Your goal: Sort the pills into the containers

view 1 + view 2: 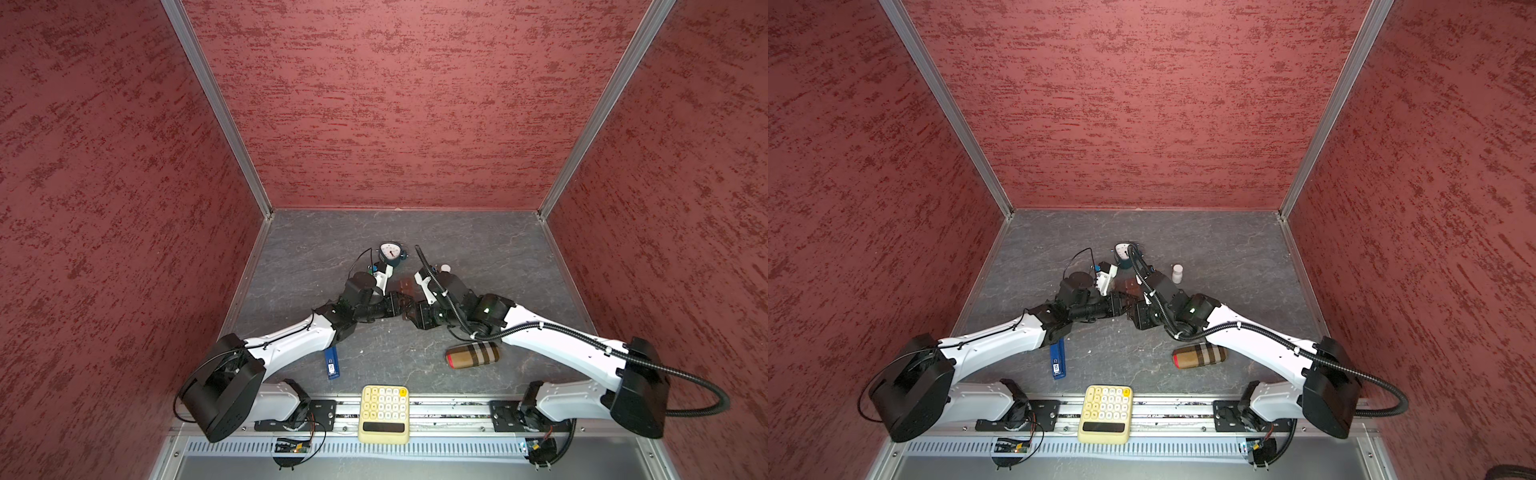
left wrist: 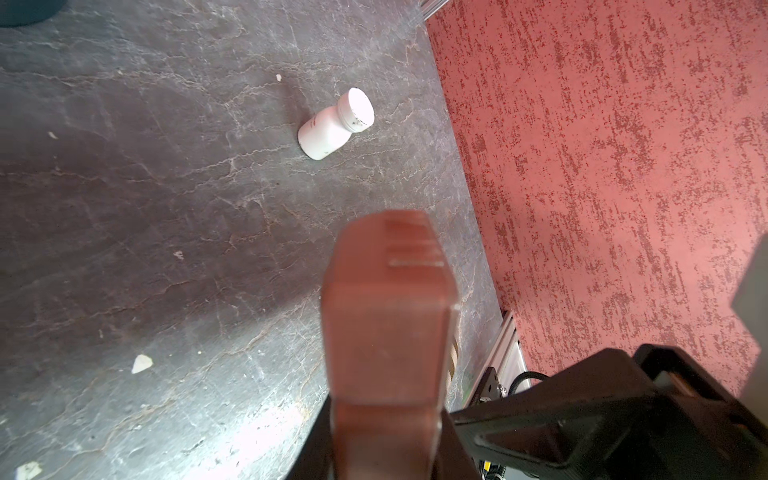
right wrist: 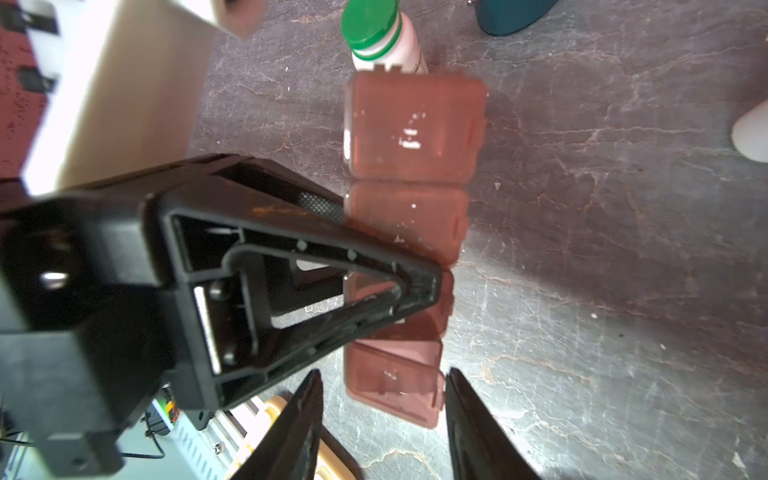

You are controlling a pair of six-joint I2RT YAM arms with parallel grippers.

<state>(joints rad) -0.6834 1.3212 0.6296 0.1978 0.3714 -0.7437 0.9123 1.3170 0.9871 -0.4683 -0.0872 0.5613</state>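
The back of the desk [image 1: 478, 237] is bare from side to side, so a tool can pass freely there. The middle is crowded: the left tool [image 3: 419, 286] grips the strip [image 3: 411, 137] across its row, and the right tool [image 3: 384, 371] straddles 1 end with jaws apart. Just past the strip's other end stand a green-capped bottle [image 3: 370, 25] and a gauge [image 1: 390, 250]; a white bottle [image 1: 1177, 274] stands apart on the right. In front, a blue stick [image 1: 331, 365] and a plaid case [image 1: 472, 355] flank a bare lane that ends at a calculator [image 1: 384, 413] on the front rail [image 1: 449, 411].
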